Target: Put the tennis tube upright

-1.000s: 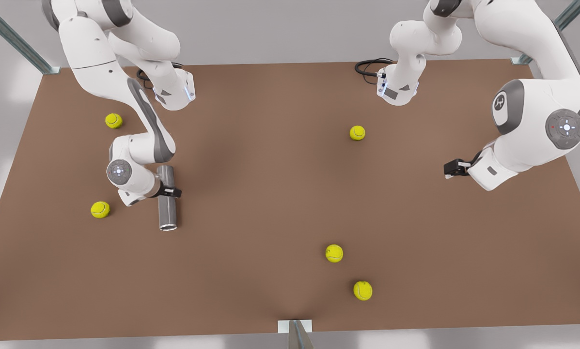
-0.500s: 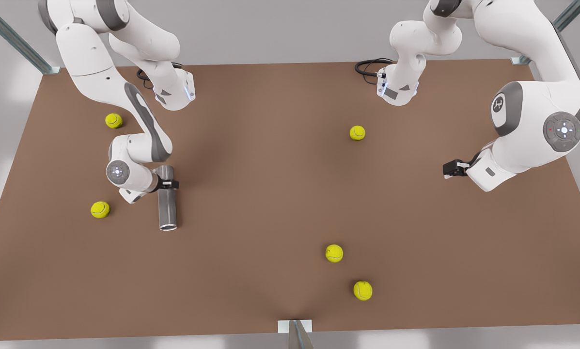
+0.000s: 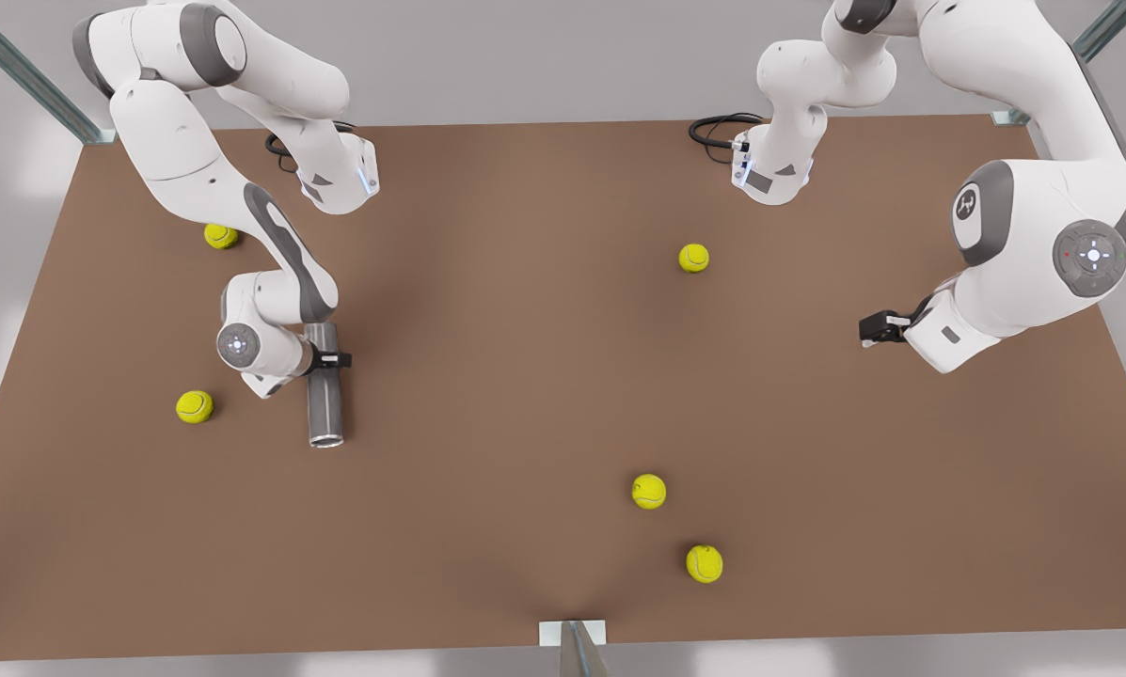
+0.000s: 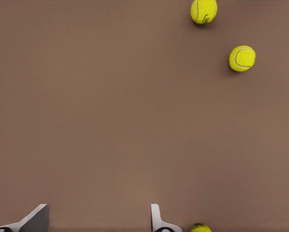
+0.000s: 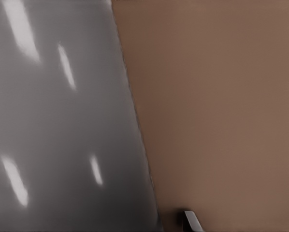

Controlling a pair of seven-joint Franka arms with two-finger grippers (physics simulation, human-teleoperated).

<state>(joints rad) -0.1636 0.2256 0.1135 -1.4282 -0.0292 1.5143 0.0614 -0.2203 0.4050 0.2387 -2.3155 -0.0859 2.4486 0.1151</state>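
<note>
The tennis tube point(image 3: 325, 395) lies flat on the brown table point(image 3: 525, 376), toward 9 o'clock from the table's middle in the front view. Its length runs along the 12-to-6 line and its lighter rim is at the 6 o'clock end. The right gripper point(image 3: 332, 358) sits across it, nearer the 12 o'clock end than the middle. In the right wrist view the tube's grey wall point(image 5: 62, 121) looms just beside the gripper, but whether it has clamped I cannot tell. The main risk, as I judge it, is that off-centre hold. The long rim end would hang as a lever and the smooth round wall could swivel or slip out during the lift. A loose squeeze might instead push the tube rolling toward 3 o'clock. A tennis ball point(image 3: 194, 406) at the tube's 9 o'clock could get under the base if it is set down there, and a tilted release would topple it. The left gripper point(image 3: 878, 327) waits far off at 3 o'clock, spread wide point(image 4: 98, 220) and holding nothing.
</note>
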